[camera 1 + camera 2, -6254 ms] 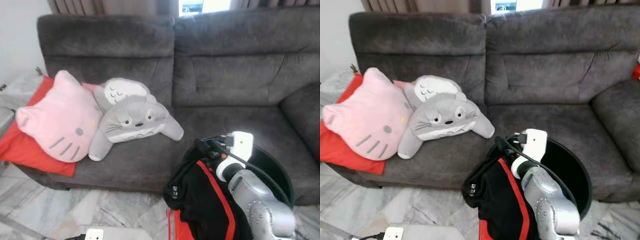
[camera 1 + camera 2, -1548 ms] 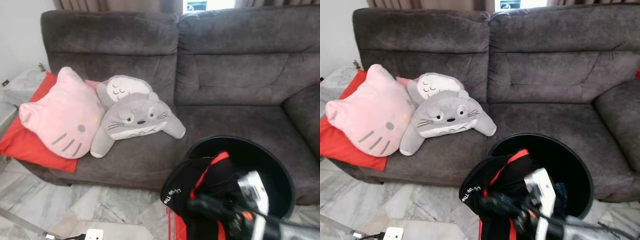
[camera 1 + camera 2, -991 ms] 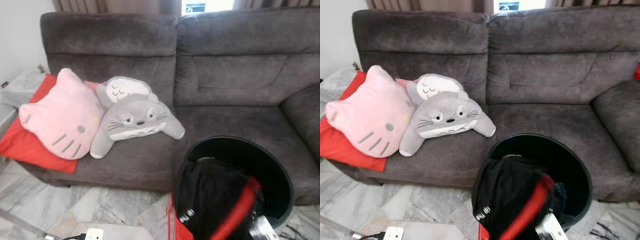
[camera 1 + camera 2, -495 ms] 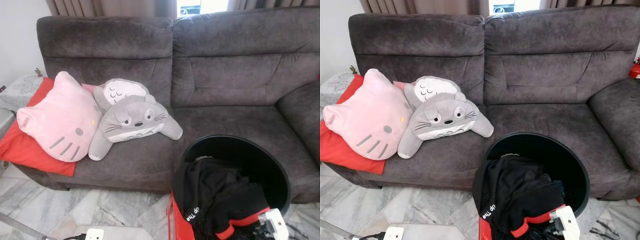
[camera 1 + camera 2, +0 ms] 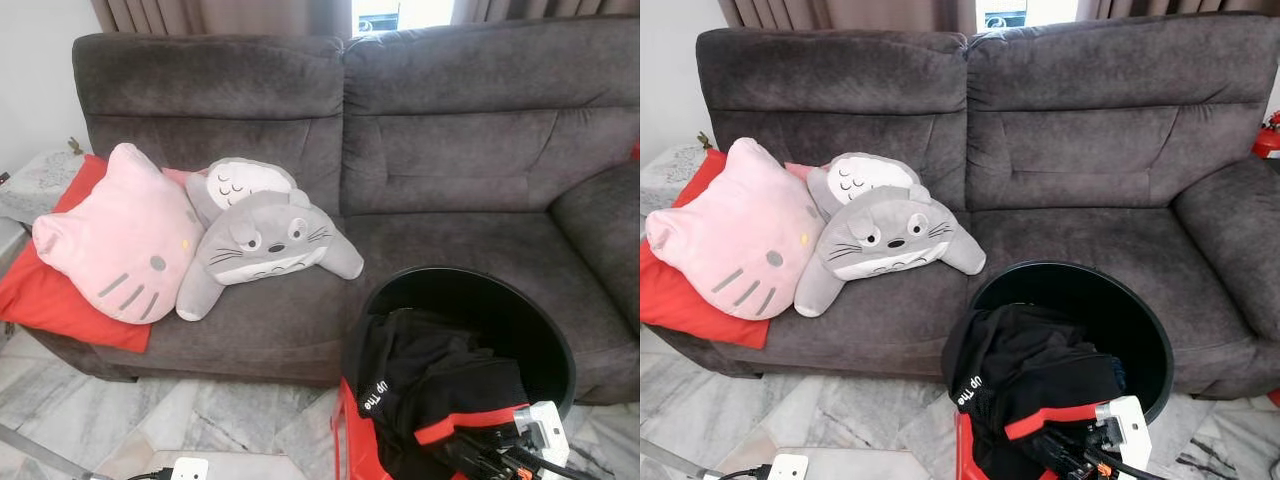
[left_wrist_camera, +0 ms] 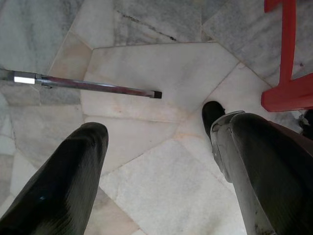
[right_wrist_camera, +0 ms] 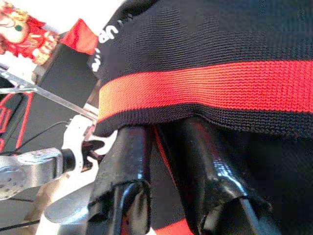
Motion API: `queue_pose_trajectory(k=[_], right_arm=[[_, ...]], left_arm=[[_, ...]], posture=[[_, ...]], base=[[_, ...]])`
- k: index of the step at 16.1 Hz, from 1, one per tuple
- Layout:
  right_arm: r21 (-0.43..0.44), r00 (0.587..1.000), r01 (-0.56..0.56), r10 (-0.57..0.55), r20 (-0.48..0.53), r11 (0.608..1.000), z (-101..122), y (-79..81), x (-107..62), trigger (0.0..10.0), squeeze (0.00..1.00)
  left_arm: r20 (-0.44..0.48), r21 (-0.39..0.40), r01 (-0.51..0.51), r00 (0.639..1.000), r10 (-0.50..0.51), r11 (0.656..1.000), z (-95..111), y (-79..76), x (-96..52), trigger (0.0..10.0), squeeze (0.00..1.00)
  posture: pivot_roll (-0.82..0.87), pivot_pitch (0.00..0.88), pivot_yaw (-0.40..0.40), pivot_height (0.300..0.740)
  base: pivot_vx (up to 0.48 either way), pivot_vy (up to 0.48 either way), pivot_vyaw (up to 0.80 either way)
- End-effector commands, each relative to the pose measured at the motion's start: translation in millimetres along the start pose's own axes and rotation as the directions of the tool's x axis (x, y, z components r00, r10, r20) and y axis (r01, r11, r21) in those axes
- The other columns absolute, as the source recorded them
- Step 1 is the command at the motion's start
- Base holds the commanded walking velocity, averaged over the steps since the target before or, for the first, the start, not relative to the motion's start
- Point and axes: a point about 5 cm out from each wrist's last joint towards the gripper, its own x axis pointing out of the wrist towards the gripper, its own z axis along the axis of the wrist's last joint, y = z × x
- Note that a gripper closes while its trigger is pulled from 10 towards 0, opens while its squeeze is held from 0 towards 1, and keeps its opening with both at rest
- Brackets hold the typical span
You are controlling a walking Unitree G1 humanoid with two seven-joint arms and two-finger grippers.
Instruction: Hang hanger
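Note:
A black garment with a red stripe (image 5: 430, 375) lies bunched in a round black basket (image 5: 1080, 268) and hangs over its near rim, in front of the couch. My right gripper (image 5: 1072, 455) sits low at the garment's near edge, below the red hem, with its white wrist mount beside it. In the right wrist view its two fingers (image 7: 132, 161) stand close together and run under the striped hem (image 7: 205, 83), with fabric between them. My left gripper (image 6: 154, 132) hangs open over the marble floor (image 6: 161, 73), holding nothing.
A grey couch (image 5: 460, 150) carries a pink cat cushion (image 5: 120, 235), a grey plush (image 5: 265, 240) and a red pillow (image 5: 40, 295). A red frame (image 5: 350, 445) stands beside the basket. A metal rod (image 6: 88, 85) lies on the floor.
My right gripper has come down from holding the garment high to the basket's near rim. Since half a second ago the red hem has risen a little.

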Motion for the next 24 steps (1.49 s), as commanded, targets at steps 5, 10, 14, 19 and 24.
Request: queue_pose_trajectory(k=[5, 10, 14, 19, 24], right_arm=[[-0.051, 0.997, -0.074, 0.072, -0.033, 0.996, 9, 13.1, -9.4, 10.0, 1.0], [-0.051, 0.992, -0.116, 0.114, -0.055, 0.992, 10, 22.1, -16.7, 10.0, 1.0], [-0.174, 0.971, -0.147, 0.108, -0.213, 0.974, 10, 26.5, -31.8, 10.0, 0.0], [-0.343, 0.908, -0.258, 0.105, -0.406, 0.903, 19, 34.5, -44.3, 10.0, 0.0], [-0.522, 0.969, -0.051, -0.084, -0.231, 0.851, 64, 15.4, -36.4, 10.0, 0.0]], left_arm=[[-0.007, 0.018, 0.004, 1.0, -0.004, 1.0, -1, 1.5, 0.0, 10.0, 0.0], [-0.01, 0.018, 0.008, 1.0, -0.008, 1.0, -1, 0.9, 0.2, 10.0, 0.0], [-0.009, 0.017, 0.012, 1.0, -0.012, 1.0, 0, 0.8, 0.3, 10.0, 0.0], [-0.01, 0.014, 0.011, 1.0, -0.011, 1.0, 0, 1.2, 0.5, 10.0, 0.0], [-0.012, 0.007, 0.01, 1.0, -0.01, 1.0, 0, 0.6, 0.5, 10.0, 0.0]], posture=[[-0.25, 0.0, 0.067, 0.74], [-0.26, 0.0, 0.067, 0.74], [-0.27, 0.0, 0.071, 0.74], [-0.28, 0.0, 0.072, 0.74], [-0.29, 0.0, 0.069, 0.74]], base=[[0.0, 0.0, 0.0], [0.0, 0.0, 0.0], [0.0, 0.0, 0.0], [0.0, 0.0, 0.0], [0.0, 0.0, 0.0]])
